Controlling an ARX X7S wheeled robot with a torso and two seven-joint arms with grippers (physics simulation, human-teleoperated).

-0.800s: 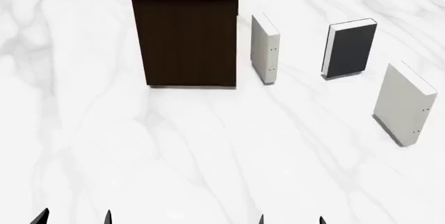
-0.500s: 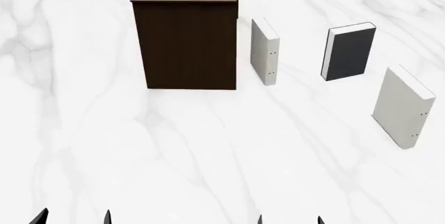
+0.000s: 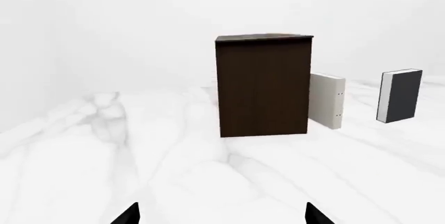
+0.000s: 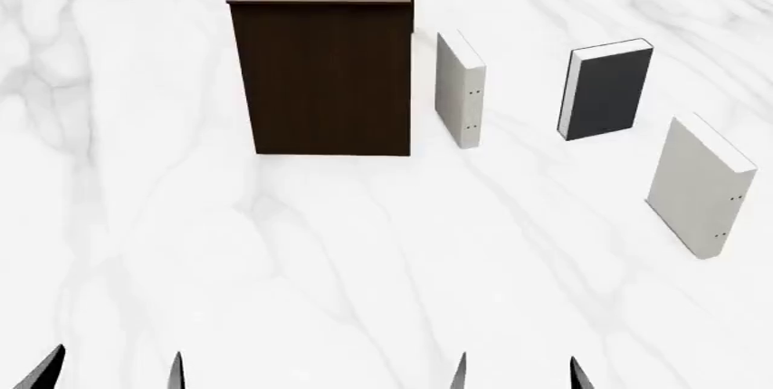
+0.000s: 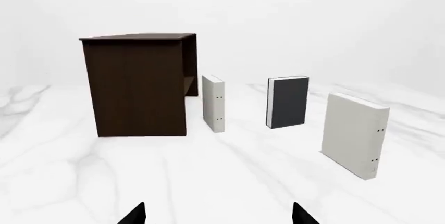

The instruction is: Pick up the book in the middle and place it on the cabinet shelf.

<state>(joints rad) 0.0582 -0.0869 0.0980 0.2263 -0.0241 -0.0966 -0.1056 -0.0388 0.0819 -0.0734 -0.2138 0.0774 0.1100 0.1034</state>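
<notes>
Basically nothing's done yet: the book [image 4: 607, 89] stands upright between two pale books [image 4: 459, 89] toward the floor's far right edge, right of the cabinet shelf [image 4: 321, 54]. Left gripper [image 4: 109, 373] and right gripper [image 4: 517, 374] gape wide, empty.

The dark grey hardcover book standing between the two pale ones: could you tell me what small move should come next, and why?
Probably advance the right claw toward the dark grey hardcover book. Both claws look open and far short of it, and it stands upright, apart from the brown wooden cabinet.
</notes>
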